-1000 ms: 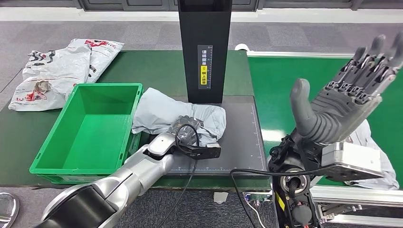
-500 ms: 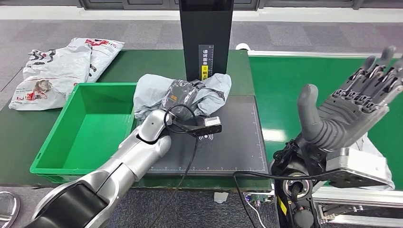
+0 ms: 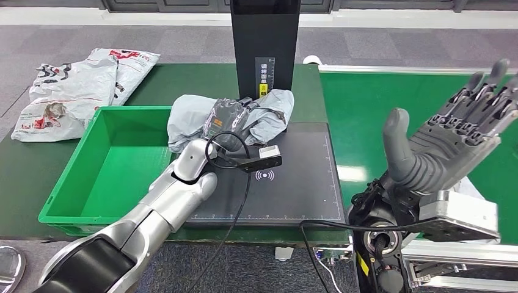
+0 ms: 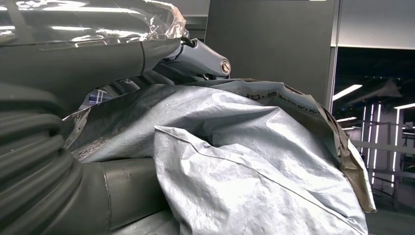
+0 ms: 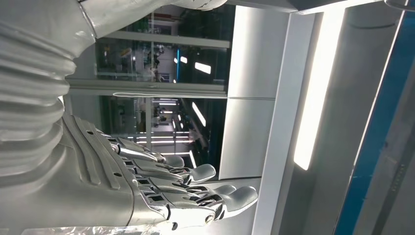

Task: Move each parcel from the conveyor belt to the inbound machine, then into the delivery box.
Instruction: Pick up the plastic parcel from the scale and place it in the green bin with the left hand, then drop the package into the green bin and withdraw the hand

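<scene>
A crumpled grey parcel hangs lifted above the back of the black scanner pad, in front of the inbound machine's black column. My left hand grips it from the near side; in the left wrist view the thumb and fingers close around the grey parcel. My right hand is raised over the green conveyor belt, palm turned away from me, fingers spread, holding nothing. The right wrist view shows the same right hand with straight fingers. Another grey parcel lies on the belt, mostly hidden behind my right arm.
The green delivery box stands left of the pad. Two white printed parcels lie on the dark green table behind the box. A black cable loops from my left wrist over the pad's front edge.
My left hand has lifted the grey parcel off the pad. My right hand has stayed raised with little change.
</scene>
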